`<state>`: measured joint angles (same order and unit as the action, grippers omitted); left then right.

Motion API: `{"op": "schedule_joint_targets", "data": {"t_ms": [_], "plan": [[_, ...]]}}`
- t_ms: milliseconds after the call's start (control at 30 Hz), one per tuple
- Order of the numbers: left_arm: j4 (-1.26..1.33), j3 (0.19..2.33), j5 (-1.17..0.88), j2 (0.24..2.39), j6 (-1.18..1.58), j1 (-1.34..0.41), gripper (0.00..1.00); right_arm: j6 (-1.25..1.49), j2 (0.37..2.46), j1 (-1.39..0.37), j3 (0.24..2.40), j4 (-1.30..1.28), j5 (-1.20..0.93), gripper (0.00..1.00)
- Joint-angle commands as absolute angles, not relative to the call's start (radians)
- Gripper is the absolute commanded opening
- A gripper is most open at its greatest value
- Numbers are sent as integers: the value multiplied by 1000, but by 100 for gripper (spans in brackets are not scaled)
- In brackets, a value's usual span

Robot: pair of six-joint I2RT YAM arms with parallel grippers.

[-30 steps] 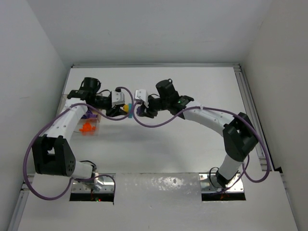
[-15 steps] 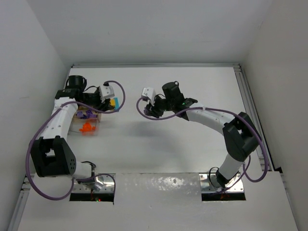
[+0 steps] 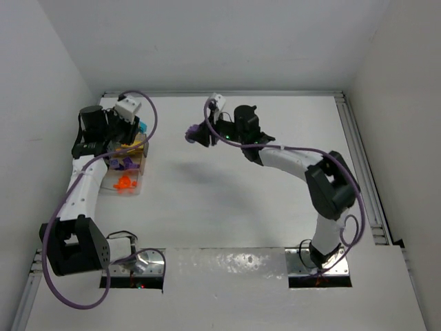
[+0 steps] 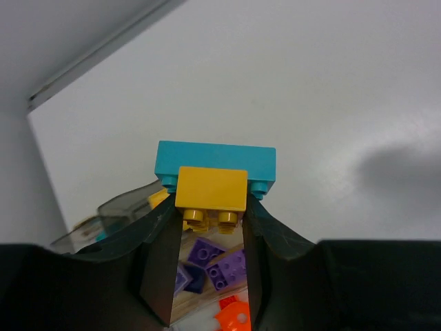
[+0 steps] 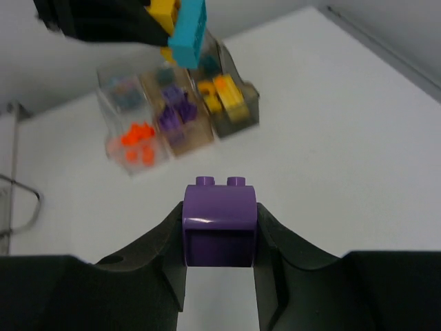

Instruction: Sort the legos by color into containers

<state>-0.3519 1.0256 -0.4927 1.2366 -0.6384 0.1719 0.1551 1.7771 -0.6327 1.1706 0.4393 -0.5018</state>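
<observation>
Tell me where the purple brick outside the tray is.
The purple brick is clamped in the right gripper, mid-table toward the far wall in the top view, right of the tray.

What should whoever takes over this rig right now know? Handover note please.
Left hand: shut on a yellow brick with a teal brick stuck to it, held over the tray.
Right hand: shut on a purple brick, in the air over the table, away from the tray.
Done: orange bricks, purple bricks and yellow bricks lie in separate compartments.
Left: split the yellow-teal pair before binning; the purple brick goes in with the purple bricks.
</observation>
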Motion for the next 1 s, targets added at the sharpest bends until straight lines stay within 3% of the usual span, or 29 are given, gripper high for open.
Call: {"op": "schedule_joint_targets", "data": {"t_ms": [0, 133, 267, 333, 533, 633, 833, 967], "plan": [[-108, 1078, -197, 1207, -362, 189, 0, 516, 1953, -638, 1302, 817, -561, 0], [-182, 1118, -294, 1200, -472, 187, 0, 707, 2071, -643, 1474, 877, -601, 0], [-239, 1054, -598, 1108, -601, 187, 0, 571, 1991, -643, 1369, 813, -588, 0], [-230, 1013, -668, 1088, -620, 189, 0, 441, 1941, -644, 1333, 726, -574, 0], [-242, 1003, -900, 1100, -633, 183, 0, 55, 1899, -643, 1312, 88, -329, 0], [-294, 996, -997, 1106, -681, 175, 0, 17, 1887, -644, 1238, 41, -190, 0], [-305, 986, -1009, 1117, -710, 146, 0, 60, 1822, -644, 1098, 144, -135, 0], [-235, 974, -898, 1121, -600, 147, 0, 100, 1801, -643, 1124, 227, -251, 0]]}}
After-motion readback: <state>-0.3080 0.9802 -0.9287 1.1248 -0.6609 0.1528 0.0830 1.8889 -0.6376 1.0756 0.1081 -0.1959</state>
